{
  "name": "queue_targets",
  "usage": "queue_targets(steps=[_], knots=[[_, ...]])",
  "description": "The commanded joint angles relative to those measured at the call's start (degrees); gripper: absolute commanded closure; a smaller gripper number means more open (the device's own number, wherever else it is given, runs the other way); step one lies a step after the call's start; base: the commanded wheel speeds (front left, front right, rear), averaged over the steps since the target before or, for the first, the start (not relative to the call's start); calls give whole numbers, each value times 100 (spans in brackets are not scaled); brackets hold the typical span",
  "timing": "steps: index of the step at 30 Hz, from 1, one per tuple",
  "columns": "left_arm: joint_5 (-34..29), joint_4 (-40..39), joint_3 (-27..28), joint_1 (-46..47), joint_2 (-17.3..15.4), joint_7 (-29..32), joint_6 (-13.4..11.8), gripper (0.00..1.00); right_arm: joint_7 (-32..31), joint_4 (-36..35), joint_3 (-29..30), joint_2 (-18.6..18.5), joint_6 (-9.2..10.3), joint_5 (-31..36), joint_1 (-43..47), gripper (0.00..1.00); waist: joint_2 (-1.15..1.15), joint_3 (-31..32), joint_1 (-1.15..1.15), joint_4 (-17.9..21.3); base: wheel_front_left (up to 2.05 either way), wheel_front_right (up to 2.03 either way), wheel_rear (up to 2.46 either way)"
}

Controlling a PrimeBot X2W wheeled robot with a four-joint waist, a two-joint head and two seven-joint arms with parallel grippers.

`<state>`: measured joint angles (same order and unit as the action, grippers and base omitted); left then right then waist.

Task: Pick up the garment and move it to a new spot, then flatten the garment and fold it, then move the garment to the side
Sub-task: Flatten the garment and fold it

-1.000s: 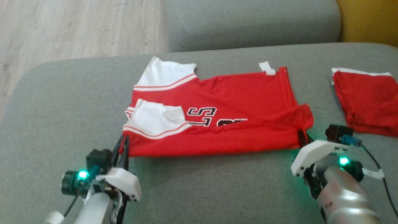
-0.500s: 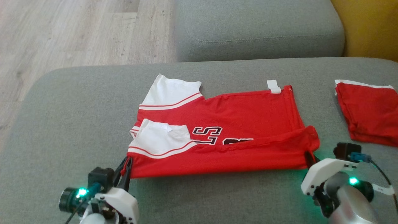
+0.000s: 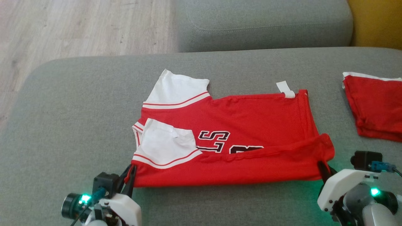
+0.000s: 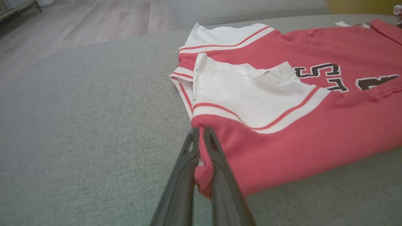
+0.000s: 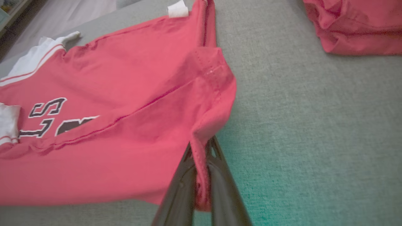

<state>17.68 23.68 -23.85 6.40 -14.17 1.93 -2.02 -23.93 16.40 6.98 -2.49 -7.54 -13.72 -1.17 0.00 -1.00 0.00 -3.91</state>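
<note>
Head view shows the garment [image 3: 251, 125], folded on the sofa [image 3: 78, 110], slid nearer to me than a second ago. My left hand [image 3: 130, 171] stays clenched on its sleeve-side corner and my right hand [image 3: 322, 166] on the hem corner. I judge the fold is being dragged flat.

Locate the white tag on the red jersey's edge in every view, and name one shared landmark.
Head view: white tag at the red jersey's far edge, right of centre.
Left wrist view: tag near the top right corner.
Right wrist view: tag at the top edge, left of centre.
Shared landmark: the black-outlined lettering.
</note>
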Motion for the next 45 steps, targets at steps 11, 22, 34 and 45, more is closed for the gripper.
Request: queue_targets(steps=[11,22,34,45], knots=[[25,151,181,467,47,-267,-149,0,411,-613,-187,-40,5,-85,-46,0,0,-95,0,-28,0,0,0],[329,-585,802,778,325,-1597,-350,0,2480,-1122,-682,-40,5,-33,-274,0,0,-84,0,74,0,0,0],[-83,-897,1151,1152,485,-1685,-9,0,3759,-727,-1022,-39,5,-75,-567,0,0,-499,0,427,0,0,0],[-242,1094,708,3726,-674,218,874,0,3829,-830,-1458,-39,5,-170,-1344,0,0,-1573,0,1092,0,0,0]])
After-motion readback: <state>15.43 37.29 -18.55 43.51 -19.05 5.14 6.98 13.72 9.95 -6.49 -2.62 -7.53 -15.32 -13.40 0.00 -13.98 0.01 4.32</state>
